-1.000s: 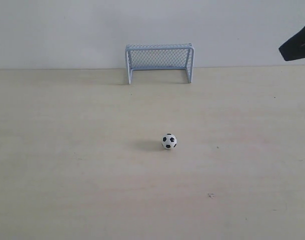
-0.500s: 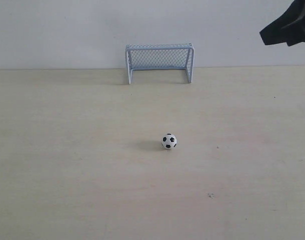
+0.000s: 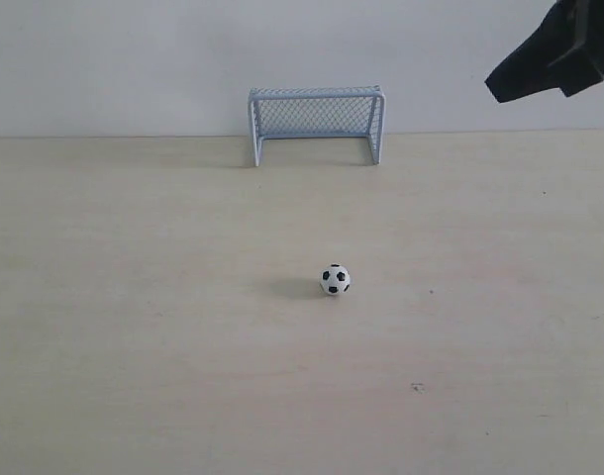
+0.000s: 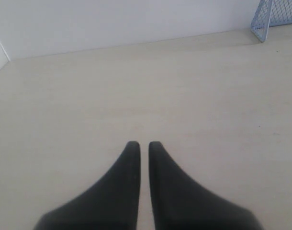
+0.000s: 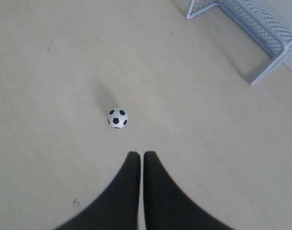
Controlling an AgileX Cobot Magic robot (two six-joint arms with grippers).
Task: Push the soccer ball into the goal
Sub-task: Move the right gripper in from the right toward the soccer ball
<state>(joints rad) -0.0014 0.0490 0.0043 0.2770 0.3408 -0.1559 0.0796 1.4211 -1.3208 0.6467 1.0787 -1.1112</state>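
I see the soccer ball (image 3: 335,280) on the pale table (image 3: 134,346) just right of the frame's centre, well apart from the goal (image 3: 316,91) at top centre by the wall, while my right gripper (image 3: 500,87) hangs at upper right, jaws pinched narrow and holding nothing, like my left gripper (image 4: 143,144).

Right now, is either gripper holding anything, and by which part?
Nothing: left gripper and right gripper are shut, empty; the black-and-white soccer ball lies free on the pale table.
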